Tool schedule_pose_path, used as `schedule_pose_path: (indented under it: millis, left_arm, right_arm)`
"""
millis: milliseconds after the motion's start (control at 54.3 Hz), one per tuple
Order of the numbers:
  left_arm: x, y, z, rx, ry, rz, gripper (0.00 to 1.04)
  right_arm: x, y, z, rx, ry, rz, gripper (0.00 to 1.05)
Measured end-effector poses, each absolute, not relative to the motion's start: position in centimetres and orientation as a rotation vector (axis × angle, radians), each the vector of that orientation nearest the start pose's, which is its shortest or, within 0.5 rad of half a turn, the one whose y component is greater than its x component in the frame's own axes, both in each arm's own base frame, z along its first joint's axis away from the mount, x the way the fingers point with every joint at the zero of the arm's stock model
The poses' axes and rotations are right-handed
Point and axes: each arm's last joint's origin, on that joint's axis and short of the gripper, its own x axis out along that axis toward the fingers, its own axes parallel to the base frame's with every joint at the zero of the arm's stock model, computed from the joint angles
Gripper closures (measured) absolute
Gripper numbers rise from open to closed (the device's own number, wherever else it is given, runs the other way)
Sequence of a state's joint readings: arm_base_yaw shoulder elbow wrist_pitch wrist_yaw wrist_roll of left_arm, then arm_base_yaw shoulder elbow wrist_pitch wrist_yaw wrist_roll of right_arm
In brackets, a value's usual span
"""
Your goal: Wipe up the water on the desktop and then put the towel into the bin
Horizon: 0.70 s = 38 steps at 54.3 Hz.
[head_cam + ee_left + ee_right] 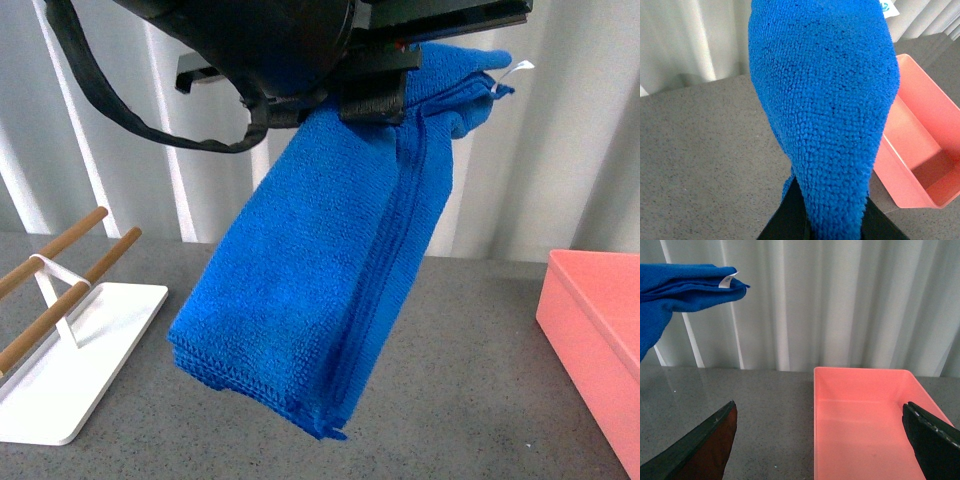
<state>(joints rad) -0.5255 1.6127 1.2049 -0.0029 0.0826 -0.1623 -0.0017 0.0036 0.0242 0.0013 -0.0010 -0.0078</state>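
Note:
My left gripper (372, 92) is shut on the bright blue towel (320, 260) and holds it high above the dark grey speckled desktop (460, 390); the towel hangs down folded, its white tag (518, 70) at the top right. In the left wrist view the towel (830, 100) fills the middle, pinched between the dark fingers (785, 220). The salmon-pink bin (595, 330) stands at the right edge, empty; it also shows in the left wrist view (920, 150). My right gripper (820, 440) is open and empty, held level short of the bin (865, 425) and pointing toward it.
A flat white tray (80, 360) with two wooden rods (60, 270) stands at the left. White corrugated panels (560, 150) form the back wall behind the desktop.

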Motion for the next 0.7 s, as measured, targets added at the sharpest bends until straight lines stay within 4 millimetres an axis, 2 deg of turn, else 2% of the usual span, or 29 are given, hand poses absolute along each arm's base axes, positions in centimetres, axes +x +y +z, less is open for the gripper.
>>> schedule_pose_path:
  millis: [74,184,258,313,387,442,516,700]
  left_arm:
    - [31.9,-18.9,28.3,-0.085,0.467,-0.561,0.99]
    - [32.1,-19.2,27.9,-0.107,0.482,-0.548,0.99]
    - [32.0,-19.4,27.9,-0.107,0.481,-0.553,0.99]
    - [32.0,-19.5,27.9,-0.111,0.482,-0.553,0.99]
    - [32.0,-19.5,27.9,-0.116,0.481,-0.547,0.99]
    - [32.0,-19.5,27.9,-0.12,0.48,-0.54,0.99]
    - [32.0,-19.5,27.9,-0.122,0.48,-0.543,0.99]
    - [32.0,-19.8,28.4,-0.137,0.471,-0.549,0.99]
  right_arm:
    - [9.7,0.0,17.1,-0.026,-0.013,0.039,0.07]
    - [11.2,-0.4,18.4,-0.125,-0.027,0.387,0.07]
    - [13.3,-0.7,20.4,-0.119,-0.083,0.567,0.07]
    - [14.6,-0.8,21.4,-0.096,-0.102,0.597,0.07]
    - [17.7,-0.5,22.7,0.008,-0.09,0.632,0.07]
    - [19.2,0.1,22.2,0.115,-0.033,0.657,0.07]
    - [20.1,1.1,21.1,0.215,0.043,0.706,0.07]
    - [20.8,4.2,19.6,0.38,0.13,0.817,0.07]
